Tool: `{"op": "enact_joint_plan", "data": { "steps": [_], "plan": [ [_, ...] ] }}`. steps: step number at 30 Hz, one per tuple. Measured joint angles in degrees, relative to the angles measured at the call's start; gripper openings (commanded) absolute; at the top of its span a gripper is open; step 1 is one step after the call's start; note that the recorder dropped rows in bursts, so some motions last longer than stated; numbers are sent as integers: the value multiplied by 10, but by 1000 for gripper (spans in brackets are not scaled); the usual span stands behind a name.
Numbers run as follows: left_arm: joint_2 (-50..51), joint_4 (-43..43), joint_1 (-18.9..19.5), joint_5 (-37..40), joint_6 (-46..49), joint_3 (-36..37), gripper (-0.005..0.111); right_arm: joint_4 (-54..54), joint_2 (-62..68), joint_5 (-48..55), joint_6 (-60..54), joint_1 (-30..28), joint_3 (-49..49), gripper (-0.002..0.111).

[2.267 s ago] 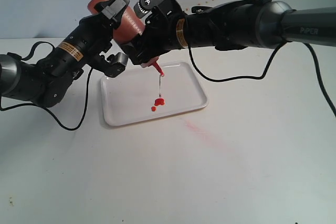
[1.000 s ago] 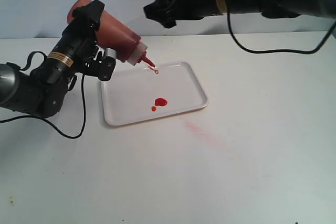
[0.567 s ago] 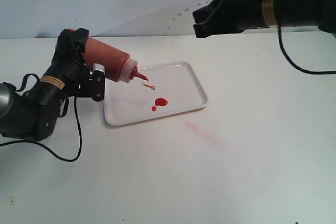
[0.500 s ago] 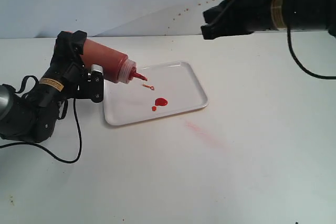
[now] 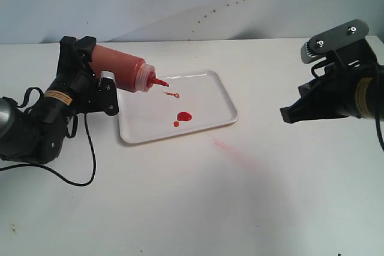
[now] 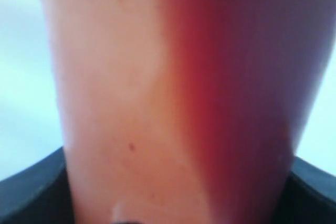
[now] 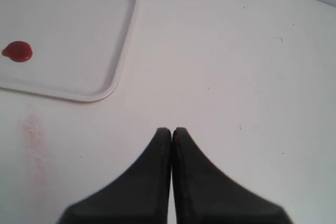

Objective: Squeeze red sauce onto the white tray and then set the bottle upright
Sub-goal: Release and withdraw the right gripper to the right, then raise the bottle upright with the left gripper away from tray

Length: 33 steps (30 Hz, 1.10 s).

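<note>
The bottle (image 5: pixel 122 70), red-orange with a pointed red nozzle, lies almost level above the table, its nozzle over the far left part of the white tray (image 5: pixel 210 97). My left gripper (image 5: pixel 96 65) is shut on its body near the base. In the left wrist view the bottle (image 6: pixel 157 103) fills the picture. The red sauce (image 5: pixel 183 116) sits as a blob near the tray's front, with a small drop beside it and a thin streak below the nozzle. My right gripper (image 5: pixel 287 114) hangs to the right of the tray, shut on nothing (image 7: pixel 171 130). The right wrist view shows the tray's corner (image 7: pixel 113 51) and the red sauce (image 7: pixel 17 52).
A faint pale pink smear (image 5: pixel 231 151) marks the table just in front of the tray, also seen in the right wrist view as the pink smear (image 7: pixel 31 129). Black cables trail from the left arm (image 5: pixel 36 130). A pale wall with small red specks stands behind.
The right arm has pulled away from above the tray to the right, its jaws closing. The left arm has lowered the bottle and tipped it nearer level.
</note>
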Motion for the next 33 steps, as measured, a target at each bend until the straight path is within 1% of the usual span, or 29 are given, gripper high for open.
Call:
{"op": "enact_joint_plan", "data": {
  "steps": [11,17,20,27,33],
  "plan": [
    [0,21,0,0,-3,3,0,0,5,-8,1,0,16,0],
    [-3,9,-6,0,-3,8,0,8,6,-34,1,0,19,0],
    [-4,13,-11,0,-23,13,0,11,6,-49,1,0,19,0],
    [-4,58,-13,0,-52,15,0,13,9,-53,-6,0,19,0],
    [-4,59,-13,0,-128,15,0,13,37,-40,-22,0,19,0]
  ]
}}
